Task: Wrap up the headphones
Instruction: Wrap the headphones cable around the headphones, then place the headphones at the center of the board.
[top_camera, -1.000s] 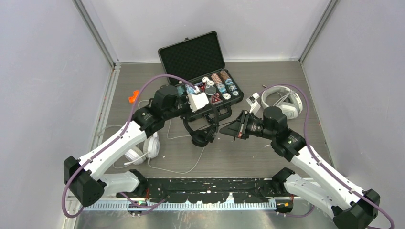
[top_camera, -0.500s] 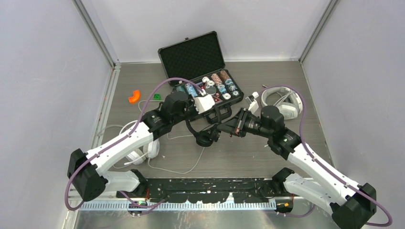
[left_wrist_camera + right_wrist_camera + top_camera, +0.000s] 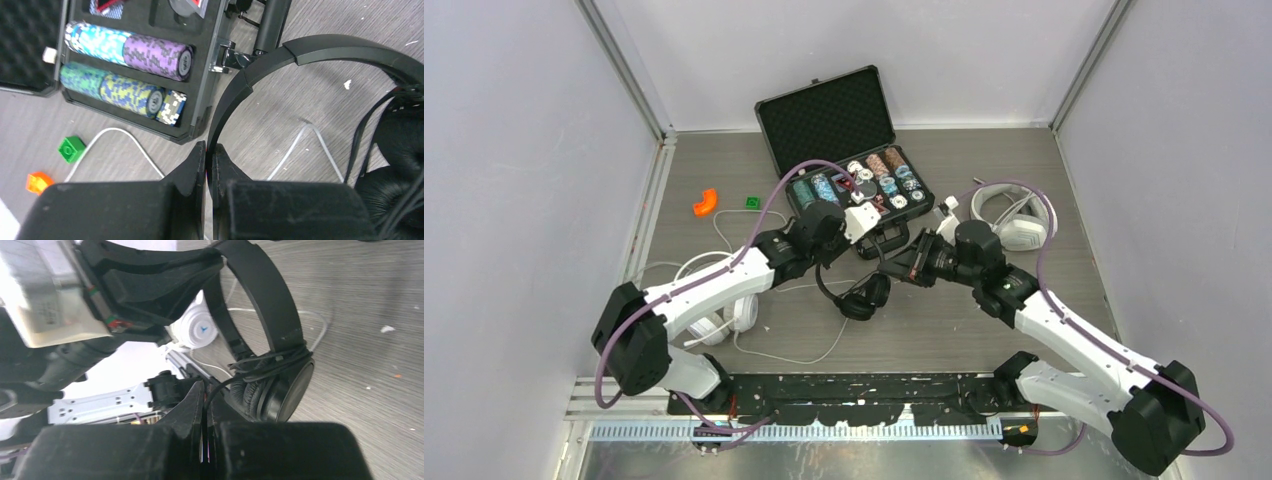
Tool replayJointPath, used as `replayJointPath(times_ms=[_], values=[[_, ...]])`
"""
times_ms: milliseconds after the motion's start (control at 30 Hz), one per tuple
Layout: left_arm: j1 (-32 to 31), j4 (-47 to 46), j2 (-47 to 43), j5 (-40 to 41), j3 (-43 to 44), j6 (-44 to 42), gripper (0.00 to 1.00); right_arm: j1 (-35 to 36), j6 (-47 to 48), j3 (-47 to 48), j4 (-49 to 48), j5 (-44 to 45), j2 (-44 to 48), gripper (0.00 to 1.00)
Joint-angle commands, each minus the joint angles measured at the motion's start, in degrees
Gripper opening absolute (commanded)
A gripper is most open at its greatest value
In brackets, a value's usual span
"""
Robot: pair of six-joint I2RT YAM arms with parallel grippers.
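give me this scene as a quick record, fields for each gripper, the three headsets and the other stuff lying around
left gripper: shut on the headband of the black headphones
right gripper: pinching the black cord
cord state: several turns wound round the headband just above an ear cup
white round-cup headphones: lying at the left, cord loose
white-grey over-ear headphones: lying at the far right
poker chip case: open, behind the grippers
small items: orange piece, green block

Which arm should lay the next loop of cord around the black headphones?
Right, probably. The right claw pinches the cord beside the ear cup, where loops already lie; the left claw is clamped on the headband, steadying the black headphones.
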State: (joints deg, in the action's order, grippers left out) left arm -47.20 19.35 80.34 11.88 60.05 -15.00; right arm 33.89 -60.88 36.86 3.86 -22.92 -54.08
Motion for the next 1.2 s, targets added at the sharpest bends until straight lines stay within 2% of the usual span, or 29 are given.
replayJointPath(times_ms=[0,267,533,867,1167], values=[[-0.35,0.61,1.56,-0.21,2.81,8.44,0.0,-0.3,2.77,-1.67,-2.78,3.02,-2.15,0.05],[-0.86,1.71,5.87,1.76,5.25,20.44,0.0,0.1,2.39,-0.21,-3.46,4.6,-6.84,0.05],[-1.01,5.57,9.92,2.85,9.05,32.63,0.0,4.95,6.06,3.52,3.45,11.89,-9.88,0.05],[-3.25,5.6,12.01,4.85,10.75,35.96,0.0,12.26,12.33,9.56,13.17,22.65,-13.93,0.06],[-3.26,2.83,9.16,5.18,8.75,41.44,0.0,13.34,13.99,13.74,21.67,29.64,-12.0,0.14]])
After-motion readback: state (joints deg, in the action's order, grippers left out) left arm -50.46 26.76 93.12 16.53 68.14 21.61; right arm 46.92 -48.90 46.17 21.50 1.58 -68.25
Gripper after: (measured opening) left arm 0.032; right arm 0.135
